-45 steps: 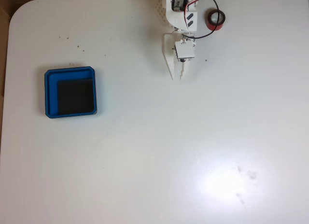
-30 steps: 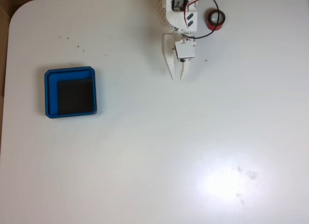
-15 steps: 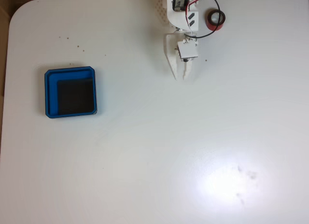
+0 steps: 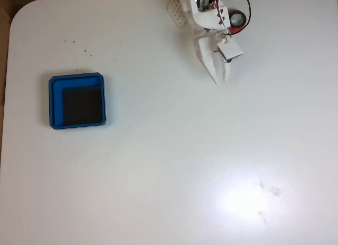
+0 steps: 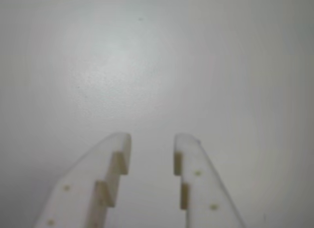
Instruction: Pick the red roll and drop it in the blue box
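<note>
White gripper (image 5: 151,142) barely parted, grasping nothing, above bare white table (image 4: 169,166). Red roll (image 4: 238,19) at top edge, partly hidden behind arm. Blue box (image 4: 77,100) well apart, left. Likely light, stiff; pinch across rim.

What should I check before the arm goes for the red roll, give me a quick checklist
1. Gripper open with nothing between the fingers: not ok, empty but nearly shut.
2. Red roll in view: ok, only partly hidden behind the arm at the top edge in the fixed view.
3. Gripper lined up with the roll: not ok, the tips point away from it, over bare table.
4. Blue box empty: ok.
5. Path from roll to box free of clutter: ok.
</note>
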